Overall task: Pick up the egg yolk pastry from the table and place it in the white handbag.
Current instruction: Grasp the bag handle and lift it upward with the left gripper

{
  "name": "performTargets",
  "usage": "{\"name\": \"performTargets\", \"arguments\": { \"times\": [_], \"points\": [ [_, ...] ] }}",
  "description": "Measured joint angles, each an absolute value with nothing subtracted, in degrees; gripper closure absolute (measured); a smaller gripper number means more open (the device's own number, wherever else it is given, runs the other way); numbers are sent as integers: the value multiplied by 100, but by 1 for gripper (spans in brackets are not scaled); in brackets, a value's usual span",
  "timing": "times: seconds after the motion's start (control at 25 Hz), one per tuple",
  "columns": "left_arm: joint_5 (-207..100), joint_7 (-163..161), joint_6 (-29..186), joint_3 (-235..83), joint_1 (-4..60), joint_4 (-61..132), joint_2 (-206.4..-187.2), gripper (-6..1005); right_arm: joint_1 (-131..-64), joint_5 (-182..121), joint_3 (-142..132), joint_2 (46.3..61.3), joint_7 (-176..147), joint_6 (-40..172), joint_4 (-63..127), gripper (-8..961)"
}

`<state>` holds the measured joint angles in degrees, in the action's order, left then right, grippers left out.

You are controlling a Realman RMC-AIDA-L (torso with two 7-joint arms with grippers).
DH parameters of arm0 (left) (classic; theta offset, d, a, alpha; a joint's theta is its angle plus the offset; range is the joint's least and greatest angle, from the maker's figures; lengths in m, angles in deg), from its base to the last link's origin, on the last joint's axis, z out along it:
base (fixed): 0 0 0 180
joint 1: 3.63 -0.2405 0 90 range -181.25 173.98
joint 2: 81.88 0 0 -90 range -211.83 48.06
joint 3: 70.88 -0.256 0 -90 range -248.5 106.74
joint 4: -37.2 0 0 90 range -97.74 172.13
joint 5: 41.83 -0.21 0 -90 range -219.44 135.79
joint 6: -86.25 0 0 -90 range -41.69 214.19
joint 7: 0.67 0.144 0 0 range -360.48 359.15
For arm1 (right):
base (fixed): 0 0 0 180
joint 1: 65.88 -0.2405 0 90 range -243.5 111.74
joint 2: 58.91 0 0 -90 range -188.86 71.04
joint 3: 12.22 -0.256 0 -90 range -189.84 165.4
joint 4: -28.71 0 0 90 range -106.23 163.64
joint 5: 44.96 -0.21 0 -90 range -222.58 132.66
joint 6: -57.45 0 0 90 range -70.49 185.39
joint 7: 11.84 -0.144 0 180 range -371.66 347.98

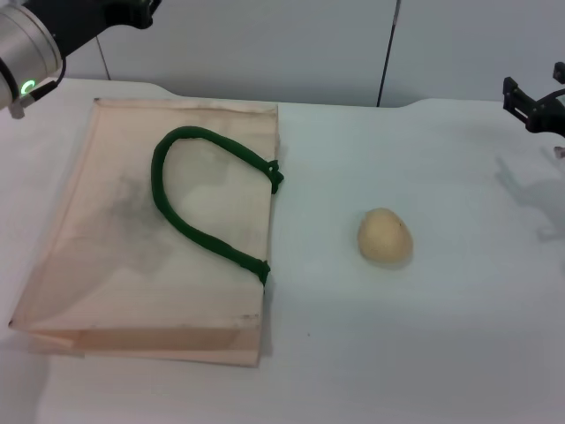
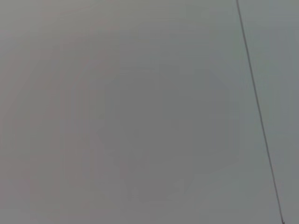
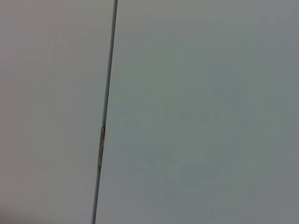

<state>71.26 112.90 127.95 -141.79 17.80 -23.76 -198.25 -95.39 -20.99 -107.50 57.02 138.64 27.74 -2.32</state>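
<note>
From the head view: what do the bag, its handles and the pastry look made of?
White handbag: thin pale cream-pink fabric, seemingly opaque, the darker patches being the left arm's shadow; matte, lying flat.
Handles: dark green, thick and rope-like, probably twisted cord.
Egg yolk pastry: matte pale yellow-beige, rounded; looks like a baked crust, though this is uncertain.

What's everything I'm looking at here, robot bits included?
white handbag: one, pale cream-pink, lying flat on the table's left half.
green handle: one, dark green rope, looped on top of the bag.
egg yolk pastry: one, pale yellow-beige, on the table right of the bag, apart from it.
table: one, white.
wall panels: grey, with a dark seam, behind the table.
left arm: black and silver, top left corner.
right gripper: black, far right edge, above the table.
</note>
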Motion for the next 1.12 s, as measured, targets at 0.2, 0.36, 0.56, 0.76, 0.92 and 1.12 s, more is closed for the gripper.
{"name": "performTargets", "arguments": {
  "times": [0.2,0.36,0.56,0.76,0.92,1.12],
  "points": [
    [6935,11287,12785,-14126,1848,-2334,-19816,721,-9546,-2097,-10738,5702,13857,2774,-232,183],
    [6919,11285,12792,-14125,1882,-2303,-19816,722,-9550,-2097,-10735,5702,13845,2774,-232,182],
    [6724,11175,12725,-14127,1937,-2300,-19817,722,-9550,-2097,-10735,5701,13839,2775,-232,182],
    [6555,10918,12672,-14140,1956,-2360,-19827,722,-9550,-2097,-10724,5702,13833,2798,-232,182],
    [6179,10257,12671,-14108,1924,-2610,-19821,723,-9538,-2097,-10699,5702,13824,2851,-241,182],
    [5036,8940,12693,-13927,1918,-3157,-19818,723,-9532,-2097,-10586,5701,13717,2854,-293,181]
  ]
}}
